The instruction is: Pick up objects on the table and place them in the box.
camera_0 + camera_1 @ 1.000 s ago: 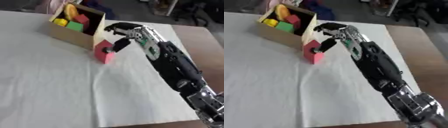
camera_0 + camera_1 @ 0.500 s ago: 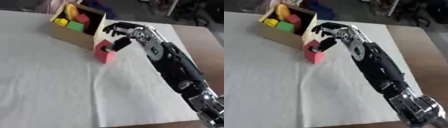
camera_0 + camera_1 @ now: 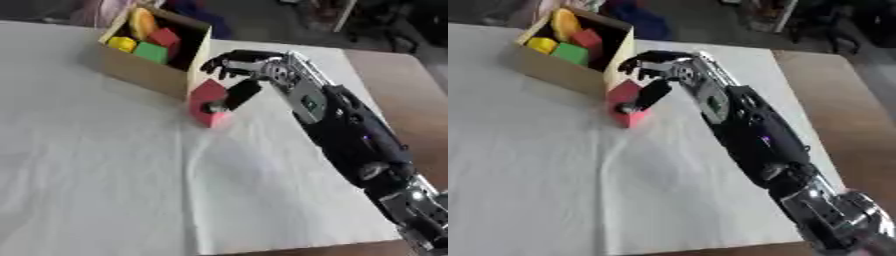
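Observation:
A red block [image 3: 208,104] with a house-like peaked top stands on the white cloth, touching the near right corner of the open cardboard box [image 3: 144,74]. Inside the box lie a yellow, a green, a red and an orange piece. My right hand [image 3: 248,65] reaches in from the lower right and hovers right over the red block. Its thumb rests against the block's right face and its fingers curl above the block's top, without closing round it. My left hand shows in neither view.
The white cloth [image 3: 105,175] covers most of the table. A bare brown strip of tabletop [image 3: 398,85] runs along the right. Dark clutter lies beyond the table's far edge.
The hand has stayed at the red block, its thumb settling lower along the block's right face. The block and box have kept their places.

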### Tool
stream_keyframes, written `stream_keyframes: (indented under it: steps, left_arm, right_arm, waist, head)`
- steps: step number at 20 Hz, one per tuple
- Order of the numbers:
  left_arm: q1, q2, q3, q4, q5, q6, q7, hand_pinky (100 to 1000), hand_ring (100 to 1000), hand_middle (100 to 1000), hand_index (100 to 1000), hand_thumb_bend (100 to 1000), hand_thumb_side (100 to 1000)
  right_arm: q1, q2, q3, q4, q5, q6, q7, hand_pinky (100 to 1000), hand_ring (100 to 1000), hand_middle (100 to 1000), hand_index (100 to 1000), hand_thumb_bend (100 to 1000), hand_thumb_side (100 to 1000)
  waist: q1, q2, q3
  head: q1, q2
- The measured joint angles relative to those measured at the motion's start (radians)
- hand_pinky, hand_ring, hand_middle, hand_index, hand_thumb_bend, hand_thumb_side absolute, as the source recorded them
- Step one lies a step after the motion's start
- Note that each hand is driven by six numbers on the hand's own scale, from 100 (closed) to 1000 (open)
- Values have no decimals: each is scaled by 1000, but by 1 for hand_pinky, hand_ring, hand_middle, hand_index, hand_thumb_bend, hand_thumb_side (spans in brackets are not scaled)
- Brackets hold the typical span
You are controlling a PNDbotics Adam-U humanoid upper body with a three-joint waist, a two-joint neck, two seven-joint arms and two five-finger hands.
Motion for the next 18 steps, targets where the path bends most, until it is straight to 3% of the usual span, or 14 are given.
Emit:
stream_keyframes:
  steps: [2, 7, 10, 14, 18]
  left_arm:
    - [0, 0, 0, 0, 0, 0, 0, 822, 606, 640, 821, 468, 508]
    - [0, 0, 0, 0, 0, 0, -2, 822, 606, 640, 820, 465, 509]
    - [0, 0, 0, 0, 0, 0, -3, 822, 606, 640, 820, 464, 510]
    - [0, 0, 0, 0, 0, 0, -3, 822, 605, 640, 821, 461, 511]
    - [1, 0, 0, 0, 0, 0, -3, 822, 604, 640, 821, 459, 511]
  right_arm:
    - [-2, 2, 0, 13, 38, -9, 0, 817, 849, 888, 966, 472, 501]
    - [-8, 12, 1, 31, 83, -36, -7, 692, 700, 738, 887, 368, 363]
    - [-9, 18, 1, 31, 80, -44, -27, 615, 600, 643, 813, 314, 283]
    - [-12, 18, 0, 24, 54, -42, -66, 556, 539, 572, 727, 266, 216]
    - [-22, 14, -5, -5, 14, -27, -95, 531, 515, 536, 696, 243, 197]
  waist:
    - [0, 0, 0]
    - [0, 0, 0]
    - [0, 0, 0]
    - [0, 0, 0]
    - [0, 0, -1]
  head:
    - [0, 0]
    - [0, 0]
    - [0, -1]
    - [1, -2]
    - [2, -4]
